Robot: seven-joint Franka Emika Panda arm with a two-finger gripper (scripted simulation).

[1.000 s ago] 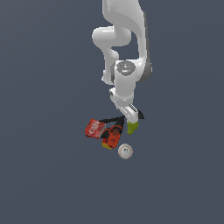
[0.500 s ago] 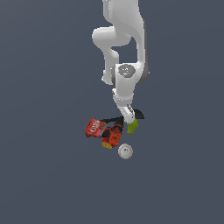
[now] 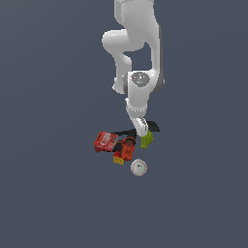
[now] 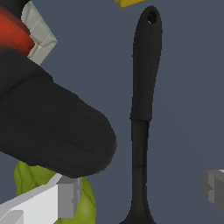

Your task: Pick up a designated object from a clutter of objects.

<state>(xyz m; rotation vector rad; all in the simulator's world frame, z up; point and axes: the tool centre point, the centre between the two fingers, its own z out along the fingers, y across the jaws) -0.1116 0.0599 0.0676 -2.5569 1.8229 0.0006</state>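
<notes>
Exterior view showed the white robot arm bent down over a small pile on a dark grey floor, its gripper (image 3: pixel 141 129) low at the pile's 1 o'clock edge. Taking the red-and-black power drill (image 3: pixel 127 148) as the dial's centre, the red printed box (image 3: pixel 105 141) lay at 9 o'clock, the white baseball (image 3: pixel 138 167) at 5 o'clock, the tiny yellow block (image 3: pixel 118 160) at 7 o'clock, and the green pear-shaped object (image 3: pixel 147 140) at 2 o'clock. The long slim black kitchen utensil (image 3: pixel 153 126) showed only as dark slivers on either side of the gripper, so its full line could not be read here.

Wrist view gave the clearer account. The utensil (image 4: pixel 143 109) ran straight through the frame, its hanging-hole end far from the camera and its widening head end close by. One pale finger (image 4: pixel 65 197) sat over the pear (image 4: pixel 26 179), the other finger (image 4: pixel 213 187) stood well off on the opposite side, so the pincer was spread wide with the handle between its pads and nothing gripped. The drill's black body (image 4: pixel 52 127) crowded one side.

To do this step well, the arm would probably need to descend straight, keep the handle centred, and avoid nudging the pear or drill before closing.
</notes>
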